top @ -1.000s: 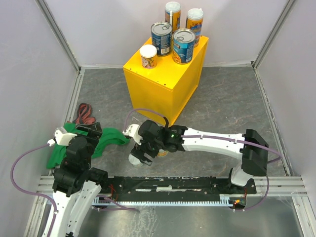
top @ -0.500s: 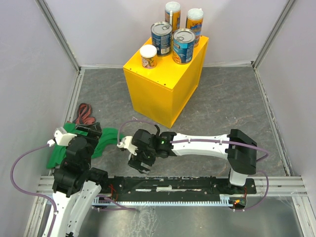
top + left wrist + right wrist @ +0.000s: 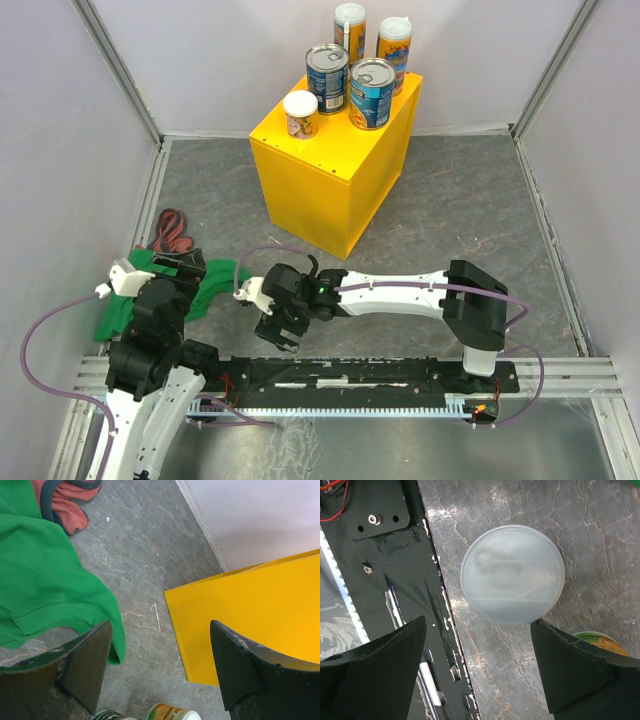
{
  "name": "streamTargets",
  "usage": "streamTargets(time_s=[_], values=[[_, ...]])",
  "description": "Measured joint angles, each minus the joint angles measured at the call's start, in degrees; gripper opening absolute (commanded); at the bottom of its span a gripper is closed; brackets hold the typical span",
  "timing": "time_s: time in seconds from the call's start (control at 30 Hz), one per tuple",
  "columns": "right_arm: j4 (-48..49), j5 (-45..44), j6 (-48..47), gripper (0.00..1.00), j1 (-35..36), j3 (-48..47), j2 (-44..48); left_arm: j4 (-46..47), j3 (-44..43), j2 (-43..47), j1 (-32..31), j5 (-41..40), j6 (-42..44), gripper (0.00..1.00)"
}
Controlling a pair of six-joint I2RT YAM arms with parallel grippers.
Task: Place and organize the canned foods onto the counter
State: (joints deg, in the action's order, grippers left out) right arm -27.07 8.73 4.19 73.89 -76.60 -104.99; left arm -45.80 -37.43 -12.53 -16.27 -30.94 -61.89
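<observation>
Counter: yellow counter (image 3: 335, 170) stands at 12 o'clock from the arm bases, on the grey surface (image 3: 470, 220).
Cans up top: five. Tall orange cans (image 3: 350, 25) stand at the far edge. Blue cans (image 3: 327, 75) stand just in front of them. One short can (image 3: 300, 113) is at the 9 o'clock corner. Tall ones at the back and short in front looks like deliberate sorting, so nothing is hidden.
Cans on the surface: two short ones, near the base rail. The white-lidded can (image 3: 512, 573) stands upright. Its neighbour, the green-rimmed can (image 3: 597, 642), sits just beside it at 3 o'clock.
Right gripper (image 3: 278, 330): jaws released and wide, holding nothing. It points down at a slant, with the white lid between and slightly ahead of the fingers (image 3: 375, 665).
Reason (judged): the arm reaches across to 9 o'clock because both loose cans lie on the left side. The jaws are spread wide enough to clear the lid's rim.
Left gripper (image 3: 183, 268): jaws released, empty. It hangs over the green cloth (image 3: 215, 280) and faces the counter at 1 o'clock, probably parked out of the way.
Step (judged): lining up a top-down pinch, with two cans left to go.
Risk: the black rail (image 3: 395, 555) is close at 6 o'clock and the neighbour can is near the other finger, so either could catch on descent.
</observation>
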Motion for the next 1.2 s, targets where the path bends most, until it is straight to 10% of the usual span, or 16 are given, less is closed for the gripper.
streamTargets(time_s=[1.2], values=[[6.99, -4.24, -0.59, 0.86, -0.11, -2.58, -6.69, -0.81, 0.0, 0.04, 0.0, -0.15, 0.02, 0.85]])
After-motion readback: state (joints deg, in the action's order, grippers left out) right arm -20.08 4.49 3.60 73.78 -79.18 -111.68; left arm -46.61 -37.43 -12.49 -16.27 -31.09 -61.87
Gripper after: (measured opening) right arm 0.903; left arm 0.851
